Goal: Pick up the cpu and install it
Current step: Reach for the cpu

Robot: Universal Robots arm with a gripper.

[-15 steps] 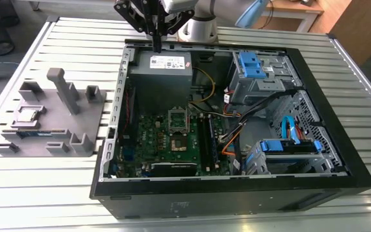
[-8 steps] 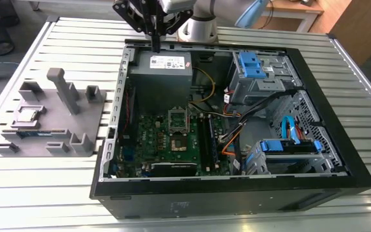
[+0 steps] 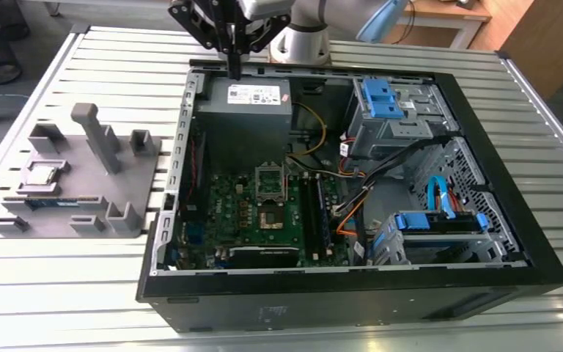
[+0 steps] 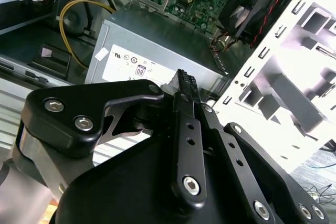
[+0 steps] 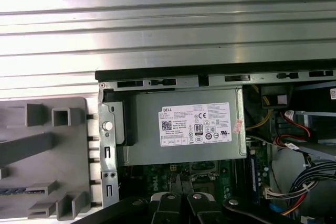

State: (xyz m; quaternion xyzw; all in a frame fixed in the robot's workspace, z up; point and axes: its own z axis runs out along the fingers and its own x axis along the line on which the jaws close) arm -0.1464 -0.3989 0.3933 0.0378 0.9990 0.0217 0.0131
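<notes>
The cpu (image 3: 45, 174), a small silvery square chip, lies in a recess of the grey holder block (image 3: 115, 187) at the exterior view's left, beside the open computer case. My gripper (image 3: 232, 71) hangs over the far edge of the case, above the labelled power supply (image 3: 252, 95), well away from the cpu. Its black fingers (image 4: 185, 85) are pressed together with nothing between them; the gripper (image 5: 177, 182) points down over the power supply. The motherboard's socket with its silver frame (image 3: 270, 196) sits in the case middle.
The black case wall (image 3: 360, 290) surrounds the motherboard, cables and blue drive bays (image 3: 384, 99). A dark memory stick (image 3: 52, 202) lies on the holder block below the cpu. Upright grey posts (image 3: 91, 132) rise from the block. The slatted metal table (image 3: 67, 293) lies around everything.
</notes>
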